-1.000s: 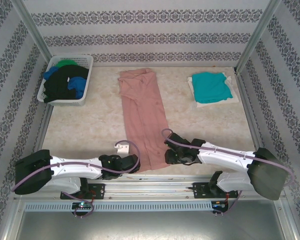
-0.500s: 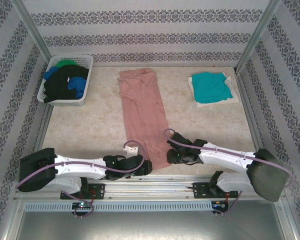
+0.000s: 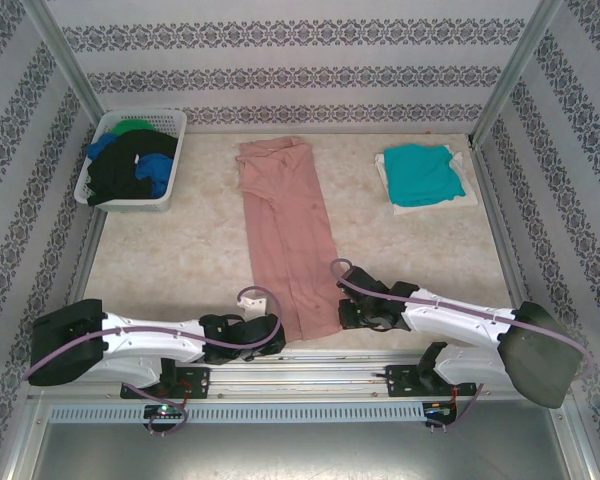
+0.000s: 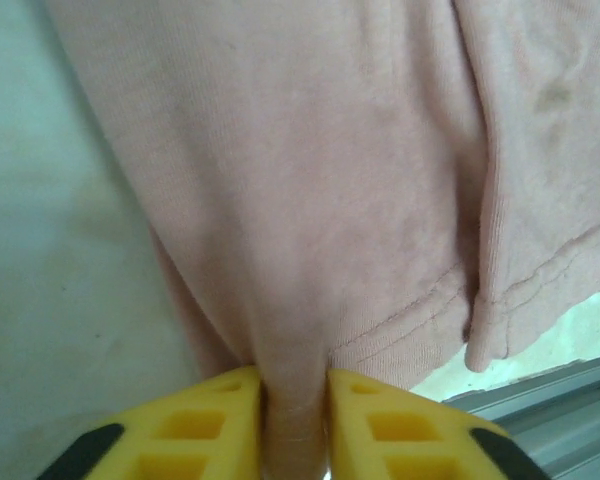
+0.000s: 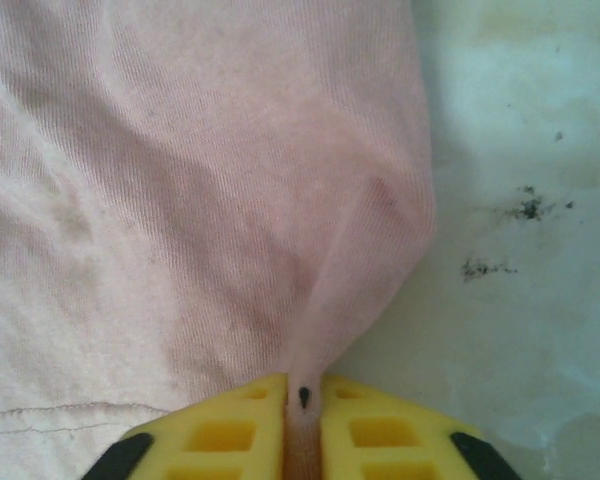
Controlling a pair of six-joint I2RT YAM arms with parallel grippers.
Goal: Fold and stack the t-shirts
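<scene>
Left fingers and right fingers now pinch salmon-pink t-shirt (previously open).

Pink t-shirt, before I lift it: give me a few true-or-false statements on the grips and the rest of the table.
The left fingers pinch the pink t-shirt at its near hem. True.
The right fingers hang open. False: they are shut on a fold at the shirt's edge.
The teal t-shirt lies folded at the far right. True.
The white basket is empty. False: it holds a pile of shirts.
</scene>
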